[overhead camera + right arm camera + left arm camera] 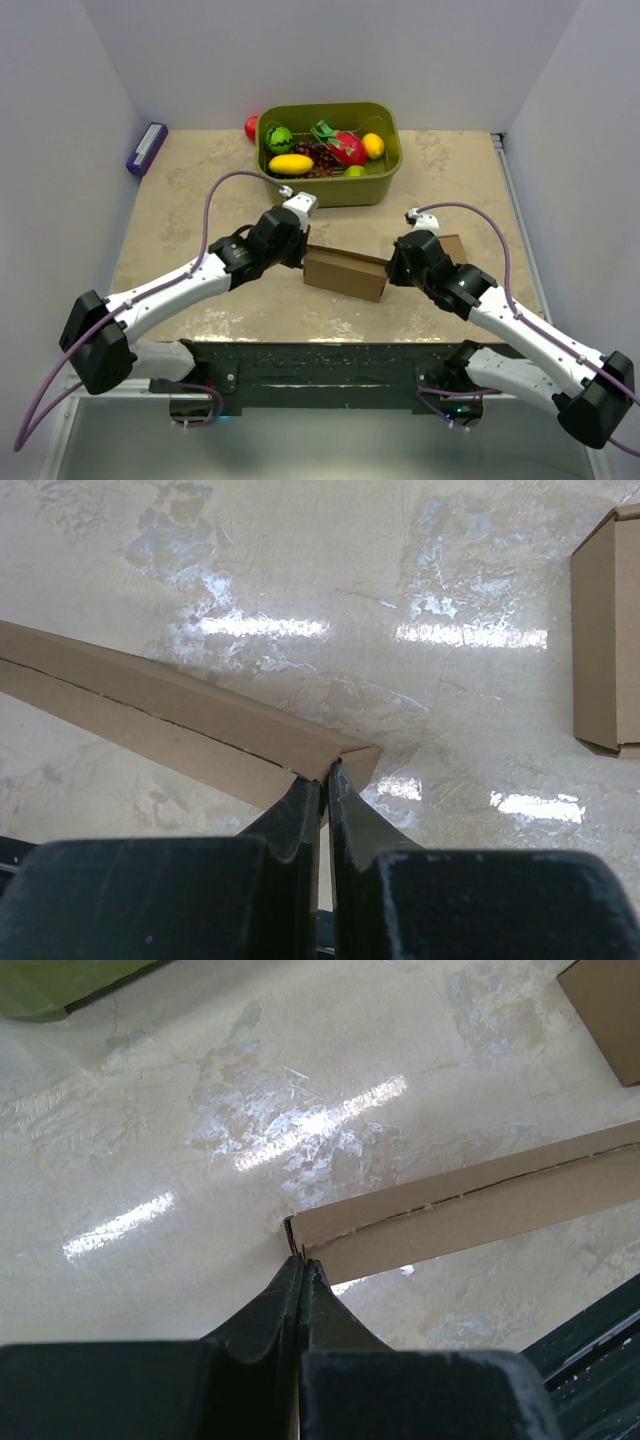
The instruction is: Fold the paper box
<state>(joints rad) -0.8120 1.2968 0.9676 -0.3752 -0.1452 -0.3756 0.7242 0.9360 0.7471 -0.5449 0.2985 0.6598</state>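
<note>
The box (345, 272), a long, narrow form of brown card with a seam along its length, sat at the near middle of the table (160, 220), between the two arms; the right gripper (326, 772) was clamped on its right end corner, a sliver of card between the fingertips; the left gripper (302, 1265) had its jaws pressed together at the left end corner, and whether any card sat between them could not be told. The step in hand looked like squaring the folded body from both ends; the next move would call for even, opposed handling, so the card bends on its scores rather than buckling. A second brown cardboard box stood just beyond the right arm; a green bin (340, 190) of toy fruit sat farther back; the tabletop was glossy, mottled beige; plain white walls closed three sides.
</note>
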